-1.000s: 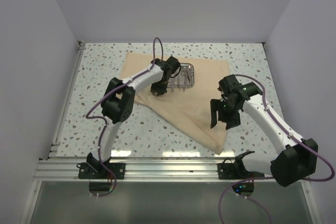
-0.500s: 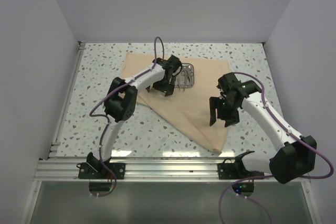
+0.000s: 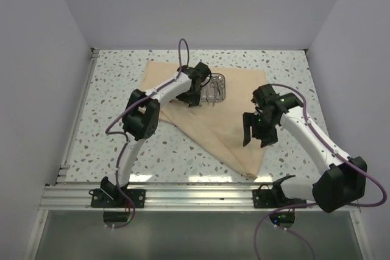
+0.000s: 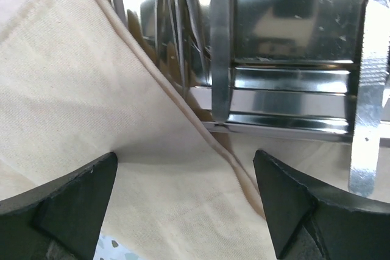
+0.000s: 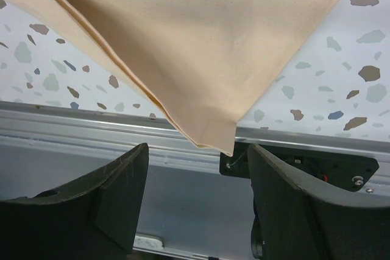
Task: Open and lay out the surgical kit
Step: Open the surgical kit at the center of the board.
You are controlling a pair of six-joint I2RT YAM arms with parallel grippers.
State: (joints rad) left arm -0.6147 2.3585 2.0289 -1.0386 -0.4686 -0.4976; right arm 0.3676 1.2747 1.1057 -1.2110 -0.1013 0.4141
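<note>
The beige cloth wrap (image 3: 210, 123) lies on the speckled table with its near-left corner folded over, its near-right corner (image 5: 224, 143) pointing at the front rail. On its far part stands the shiny steel tray (image 3: 218, 84) with several slim silver instruments (image 4: 370, 89) lying in and over it. My left gripper (image 3: 194, 97) hovers at the tray's near-left edge. In the left wrist view the left gripper (image 4: 186, 193) is open, with only flat cloth (image 4: 91, 89) and a hem fold beneath it, and the tray (image 4: 292, 41) just ahead. My right gripper (image 3: 255, 131) hangs open over the cloth's right edge, holding nothing (image 5: 195, 193).
An aluminium rail (image 3: 195, 194) with the arm bases runs along the near edge. White walls close in the left, right and back sides. Bare speckled table (image 3: 103, 120) shows left of the cloth and in a strip on its right.
My left gripper has gone from shut to open and has shifted a little toward the tray. The right gripper has hardly moved, still open.
</note>
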